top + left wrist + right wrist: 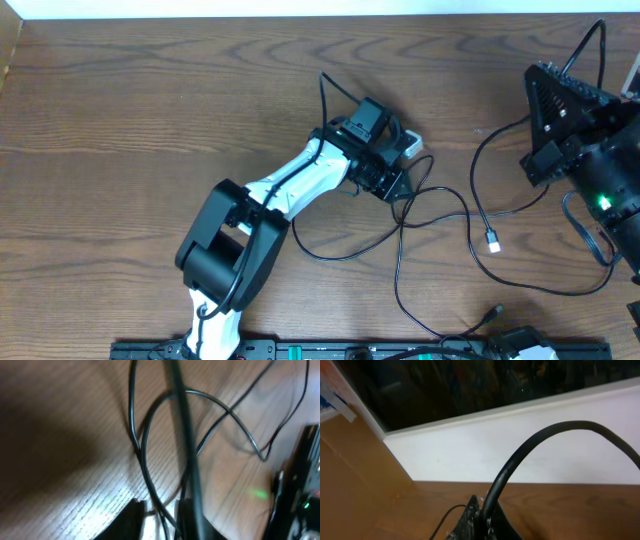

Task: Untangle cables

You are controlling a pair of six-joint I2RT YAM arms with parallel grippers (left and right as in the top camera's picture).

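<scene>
The left gripper (pixel 160 521) has its jaws a little apart, astride two thin black strands of the cables (pixel 141 452). Just beyond it the strands loop and cross on the wooden table (pixel 150 120), near its middle. A small plug end (pixel 493 240) lies toward the right arm. The right gripper (pixel 482 519), jaws together, sits at the table's right side under an arching thick black cord (pixel 535 435).

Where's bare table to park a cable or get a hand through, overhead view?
Free: the whole left side of the table, left of the left arm; also the strip along the far edge above it. Crowded: black cables loop from the arm's tip to the right arm, USB plug among them.
</scene>
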